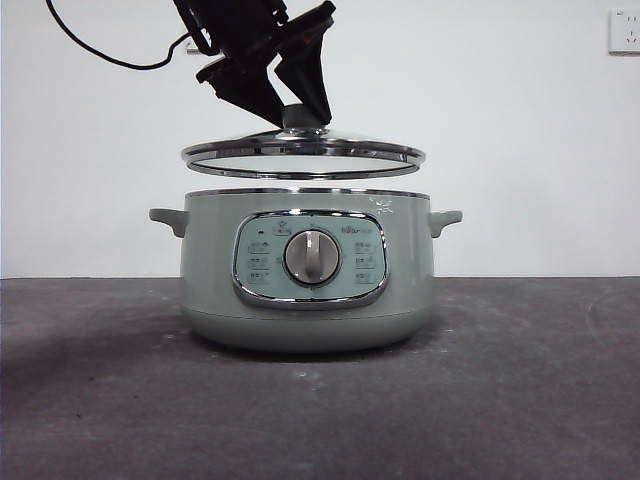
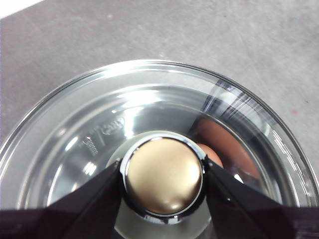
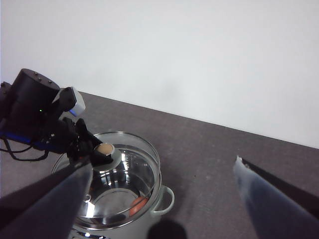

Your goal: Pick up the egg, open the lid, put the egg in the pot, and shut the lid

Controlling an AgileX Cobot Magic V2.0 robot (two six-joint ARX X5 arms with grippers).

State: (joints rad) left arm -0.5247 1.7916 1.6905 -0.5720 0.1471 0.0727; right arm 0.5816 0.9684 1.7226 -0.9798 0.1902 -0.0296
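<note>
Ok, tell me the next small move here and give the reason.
Probably lower the lid straight down onto the pot. The left gripper holds it by the knob, hovering just above the pot's rim, and the egg already lies inside, seen through the glass. The right gripper is open and empty.

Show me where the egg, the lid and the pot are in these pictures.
the egg (image 3: 139,204): right wrist view, its shell seen through the glass.
the lid (image 1: 303,152): front view, its chrome rim.
the pot (image 1: 210,270): front view, its green side wall.
</note>
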